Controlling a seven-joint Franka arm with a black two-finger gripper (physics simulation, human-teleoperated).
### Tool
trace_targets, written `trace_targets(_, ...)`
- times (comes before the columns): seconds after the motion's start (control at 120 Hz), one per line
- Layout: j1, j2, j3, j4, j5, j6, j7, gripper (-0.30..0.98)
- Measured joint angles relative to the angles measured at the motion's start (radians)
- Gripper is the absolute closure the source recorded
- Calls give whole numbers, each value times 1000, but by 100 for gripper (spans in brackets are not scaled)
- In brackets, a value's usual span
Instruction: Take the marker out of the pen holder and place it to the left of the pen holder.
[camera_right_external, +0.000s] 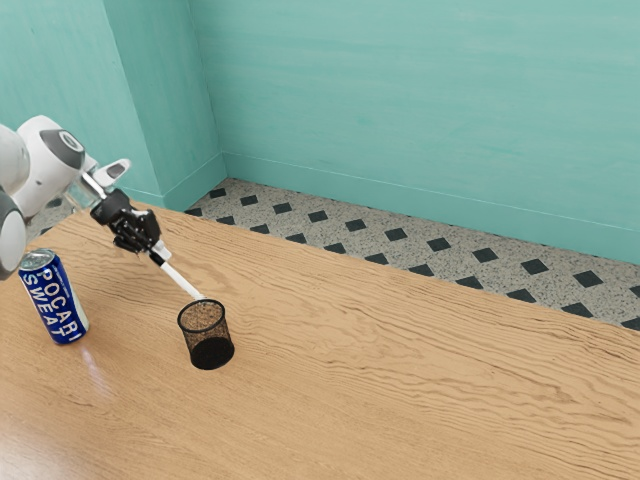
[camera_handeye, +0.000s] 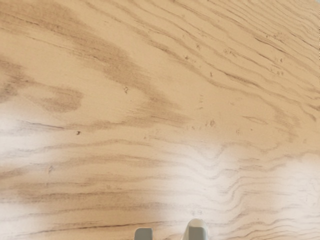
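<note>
pen holder (camera_right_external: 212, 353) nearest the exterior camera, marker (camera_right_external: 183, 281) slanting down to its rim

pen holder seen upright on the table (camera_right_external: 420, 400). marker seen aslant, running from the gripper (camera_right_external: 157, 253) down toward the rim; whether its lower end is just inside, touching or just behind the rim cannot be told. no length of it made out through the mesh. gripper state: whether the marker is gripped or only lies against the gripper cannot be told. can (camera_right_external: 58, 305) noted upright, toward the exterior view's left, well apart from the holder.

step in hand judged to be the clearing of the marker from the holder. a firm hold should be confirmed first. the marker is best drawn back along its own slant, slowly, as a sideways pull could catch the rim and tip the light holder. only once a gap is seen should the hand be moved across to the holder's left. there the marker should be levelled, lowered until the wood is touched, and released gently, since rolling is likely
</note>
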Motion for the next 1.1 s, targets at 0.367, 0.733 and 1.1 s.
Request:
trace_targets(0.367,63,54,-33,77,8,-16,87,35)
trace_targets(0.733,-340,-534,-158,15,665,-174,-159,6)
trace_targets(1.1,-294,-539,-164,25,780,-249,-381,1)
